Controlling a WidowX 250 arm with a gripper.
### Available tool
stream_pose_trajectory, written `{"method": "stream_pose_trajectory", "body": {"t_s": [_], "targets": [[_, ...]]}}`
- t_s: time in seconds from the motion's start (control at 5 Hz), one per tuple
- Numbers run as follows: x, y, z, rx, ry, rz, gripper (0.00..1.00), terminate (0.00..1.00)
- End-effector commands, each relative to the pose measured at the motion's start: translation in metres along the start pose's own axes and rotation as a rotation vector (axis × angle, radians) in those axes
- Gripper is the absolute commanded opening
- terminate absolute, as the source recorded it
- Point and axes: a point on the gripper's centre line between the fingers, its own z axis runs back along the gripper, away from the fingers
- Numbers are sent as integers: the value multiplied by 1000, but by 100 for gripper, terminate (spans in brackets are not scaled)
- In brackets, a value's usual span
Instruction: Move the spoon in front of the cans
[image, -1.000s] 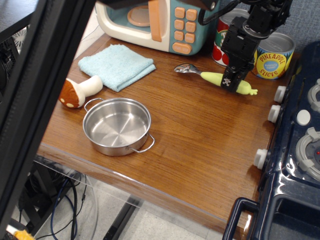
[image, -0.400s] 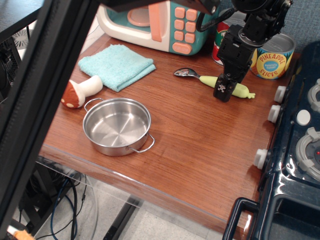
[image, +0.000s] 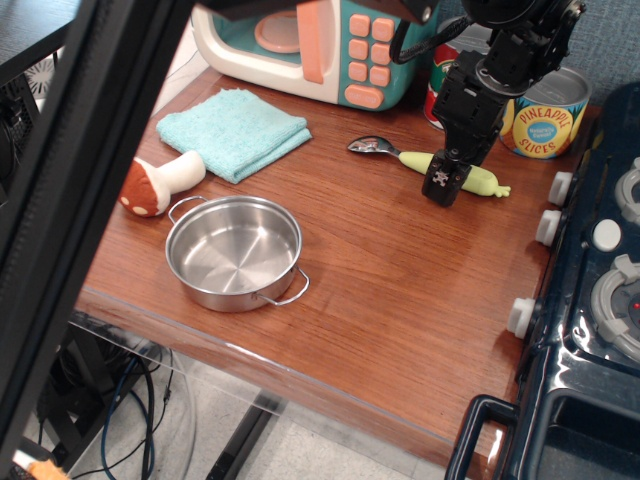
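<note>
The spoon (image: 375, 147) lies flat on the wooden table, with its silver bowl to the left and its yellow-green handle (image: 483, 181) pointing right. It lies just in front of the two cans: the red-and-green tomato can (image: 438, 88), partly hidden behind the arm, and the yellow-and-blue pineapple can (image: 546, 118). My black gripper (image: 442, 185) is down at the middle of the handle, covering it there. Its fingers look slightly parted around the handle, though I see them nearly edge-on.
A steel pot (image: 233, 250) stands front left, with a toy mushroom (image: 160, 184) and a folded teal cloth (image: 234, 131) behind it. A toy microwave (image: 320, 45) is at the back. A dark blue toy stove (image: 600, 290) with white knobs borders the table's right side.
A second ago the spoon shifted slightly down-left with the gripper and settled on the table. Since then the spoon has stayed still while the gripper tip edged a little left and down.
</note>
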Motion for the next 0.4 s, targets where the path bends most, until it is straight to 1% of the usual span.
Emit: {"method": "stream_pose_trajectory", "body": {"t_s": [0.0, 0.2], "targets": [[26, -4, 89, -176, 30, 77, 100, 0], [38, 9, 106, -211, 36, 97, 100, 0]]}}
